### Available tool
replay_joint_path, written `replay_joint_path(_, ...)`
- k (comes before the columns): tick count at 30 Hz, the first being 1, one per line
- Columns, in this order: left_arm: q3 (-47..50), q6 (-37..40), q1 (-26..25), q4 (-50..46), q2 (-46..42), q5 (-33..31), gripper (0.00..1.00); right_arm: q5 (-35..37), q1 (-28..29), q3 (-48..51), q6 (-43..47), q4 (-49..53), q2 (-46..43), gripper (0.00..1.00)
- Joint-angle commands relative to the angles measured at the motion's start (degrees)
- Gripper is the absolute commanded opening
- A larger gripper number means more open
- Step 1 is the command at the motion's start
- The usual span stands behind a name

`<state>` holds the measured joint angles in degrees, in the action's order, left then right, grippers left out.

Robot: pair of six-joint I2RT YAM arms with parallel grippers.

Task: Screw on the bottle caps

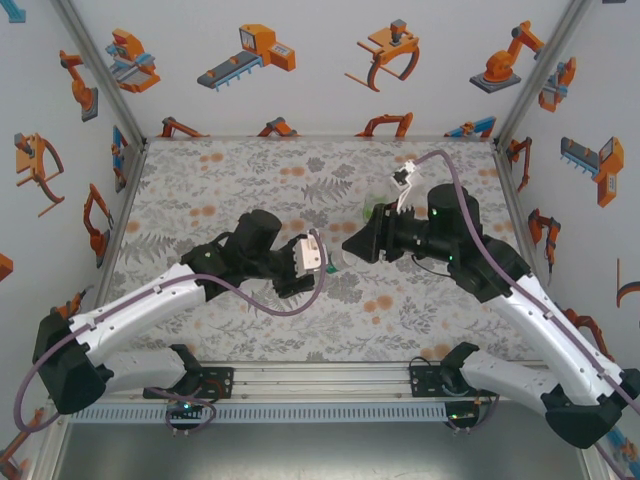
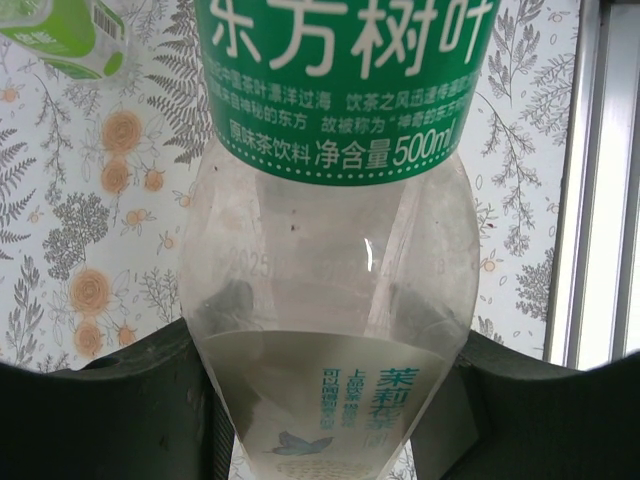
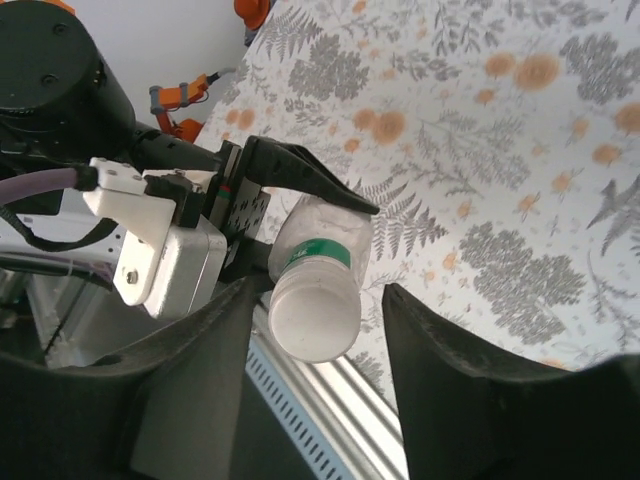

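Bottle (image 2: 330, 290), clear, looks empty, green label reading "东方树叶" and "500ml", is pinched in the left gripper (image 2: 330, 410) above the table (image 2: 100, 250). Right gripper (image 3: 320, 290) stands spread either side of its white end.

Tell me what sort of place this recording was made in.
Probably a lab robot cell: white walls printed with orange robot cartoons, aluminium frame posts at the corners, and a floral-covered table.

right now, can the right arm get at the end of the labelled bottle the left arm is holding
Probably yes. The left tool grips the labelled bottle, and the bottle's white end sits inside the open right tool, with nothing in the way that I can see.
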<state>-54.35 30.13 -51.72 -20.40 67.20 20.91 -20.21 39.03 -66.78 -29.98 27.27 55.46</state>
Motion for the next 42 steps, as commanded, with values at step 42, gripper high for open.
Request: replay_joint_path(42,-2.4,-0.1,-0.2,-6.4,-3.0,14.1,0.00,-33.9,0.5,-4.1,65.8,11.0,4.7,0.53)
